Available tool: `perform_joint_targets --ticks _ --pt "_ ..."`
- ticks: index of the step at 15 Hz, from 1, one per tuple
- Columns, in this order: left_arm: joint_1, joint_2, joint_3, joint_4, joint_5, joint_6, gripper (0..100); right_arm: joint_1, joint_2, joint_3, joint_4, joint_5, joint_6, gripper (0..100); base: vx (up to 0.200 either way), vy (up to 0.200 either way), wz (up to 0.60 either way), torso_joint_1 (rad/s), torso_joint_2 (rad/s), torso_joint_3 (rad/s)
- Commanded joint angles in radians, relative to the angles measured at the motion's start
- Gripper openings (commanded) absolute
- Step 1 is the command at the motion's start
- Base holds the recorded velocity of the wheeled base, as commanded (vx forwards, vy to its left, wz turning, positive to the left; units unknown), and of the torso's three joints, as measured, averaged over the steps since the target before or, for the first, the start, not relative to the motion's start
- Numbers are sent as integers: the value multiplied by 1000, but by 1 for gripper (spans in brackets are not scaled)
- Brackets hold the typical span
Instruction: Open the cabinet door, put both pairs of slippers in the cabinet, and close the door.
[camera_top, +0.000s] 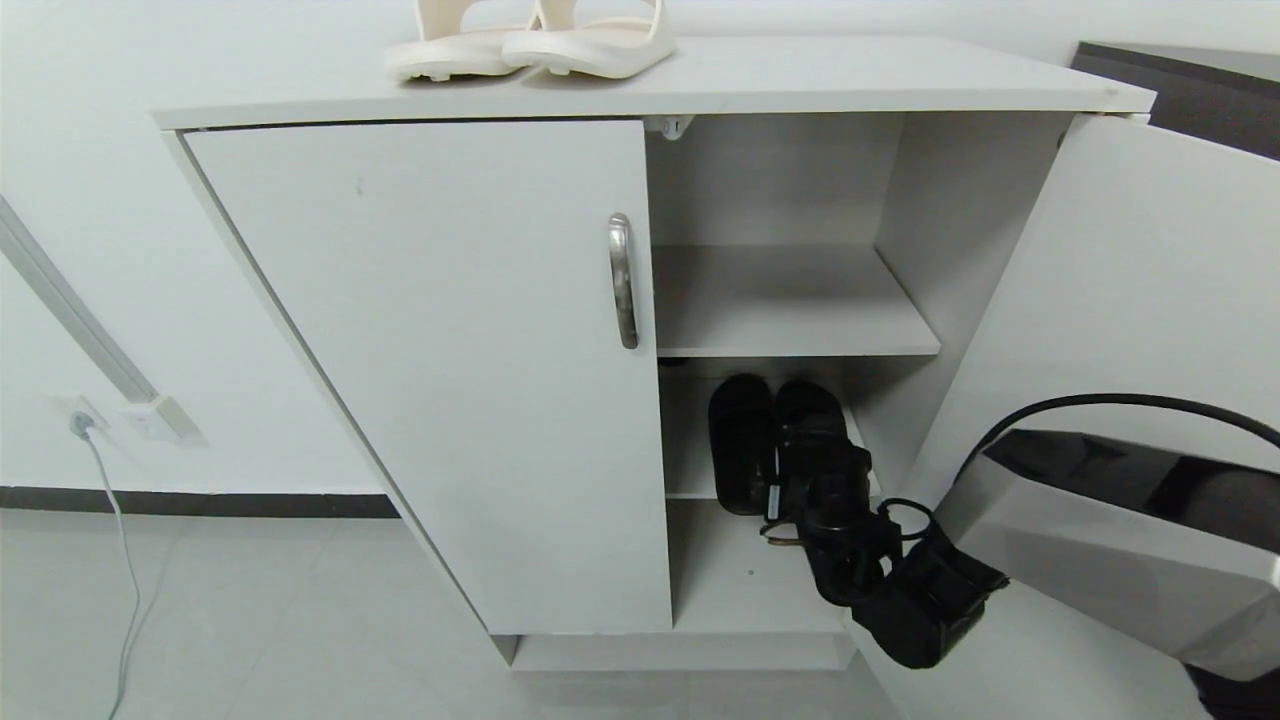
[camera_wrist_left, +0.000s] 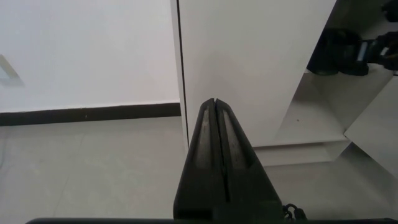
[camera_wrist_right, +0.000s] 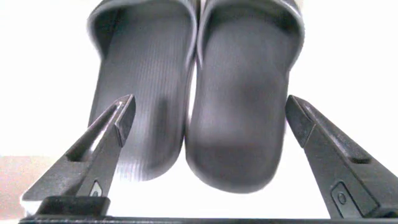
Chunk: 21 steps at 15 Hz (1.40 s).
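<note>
The white cabinet (camera_top: 850, 80) has its left door (camera_top: 430, 370) closed and its right door (camera_top: 1120, 280) swung open. A black pair of slippers (camera_top: 742, 440) (camera_wrist_right: 199, 93) lies side by side on the lower shelf, toes inward. My right gripper (camera_top: 825, 490) (camera_wrist_right: 209, 106) is open just above their heels, one finger on each side of the pair, holding nothing. A cream pair of slippers (camera_top: 530, 45) rests on the cabinet top at the left. My left gripper (camera_wrist_left: 214, 104) is shut and empty, low in front of the closed left door.
The middle shelf (camera_top: 790, 300) is bare. The closed door carries a metal handle (camera_top: 622, 280) along its right edge. A wall socket with a hanging cable (camera_top: 80, 420) is at the far left, above grey floor tiles (camera_top: 250, 610). A dark object (camera_top: 1180, 90) stands behind the open door.
</note>
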Motion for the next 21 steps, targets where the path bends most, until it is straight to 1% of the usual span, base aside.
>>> perform_joint_targets --ticks 1,3,7,13,21 --pt "0 1 0 0 0 0 0 71 -159 203 -67 -14 2 100 0 0 0 0 0 0" --pt "0 1 0 0 0 -1 0 92 -169 249 -112 -28 4 100 0 0 0 0 0 0" --pt "0 1 0 0 0 -1 0 101 -155 257 -129 -31 5 100 0 0 0 0 0 0" --pt "0 1 0 0 0 -1 0 111 -153 260 -129 -31 5 100 -200 0 0 2 2 -1" --pt "0 1 0 0 0 -1 0 118 -155 278 -147 -31 5 100 0 0 0 0 0 0"
